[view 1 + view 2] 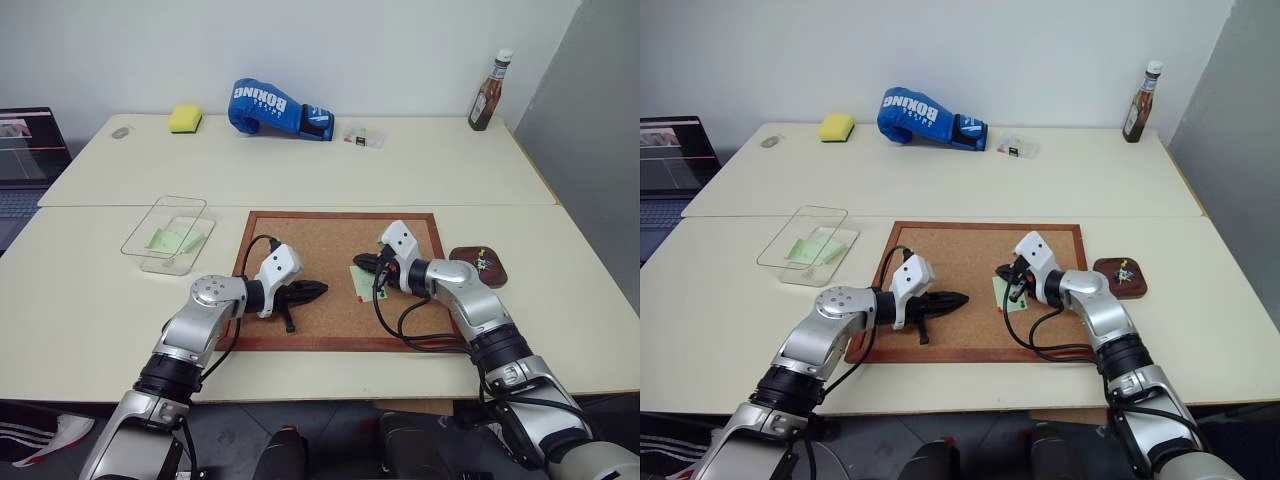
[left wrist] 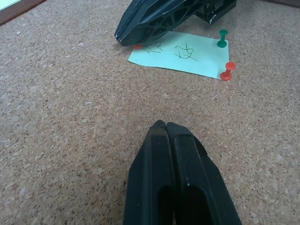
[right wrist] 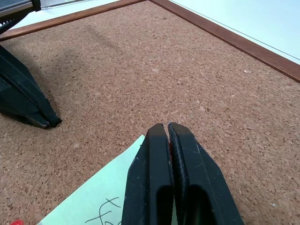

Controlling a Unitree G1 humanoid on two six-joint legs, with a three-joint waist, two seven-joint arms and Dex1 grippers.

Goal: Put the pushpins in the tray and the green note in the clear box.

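The green note (image 2: pixel 187 54), with handwriting on it, lies pinned on the cork board (image 1: pixel 330 235). My right gripper (image 1: pixel 358 263) is at the note's corner, shut on a red pushpin (image 2: pixel 137 46) that shows as a red sliver between its fingers (image 3: pixel 159 173). A second red pushpin (image 2: pixel 227 71) and a green pin (image 2: pixel 222 38) stand at the note's other end. My left gripper (image 2: pixel 161 125) rests shut and empty over the cork, a short way left of the note. The tray (image 1: pixel 495 278) sits right of the board. The clear box (image 1: pixel 150 215) lies left of the board with a pale green slip (image 1: pixel 172 240) inside.
Mixed coloured pins (image 1: pixel 482 262) lie in the tray. At the back of the table are a blue boxing glove (image 1: pixel 275 108), a yellow sponge (image 1: pixel 185 118), a small clear case (image 1: pixel 362 136) and a sauce bottle (image 1: pixel 488 92). A laptop (image 1: pixel 30 150) stands at the far left.
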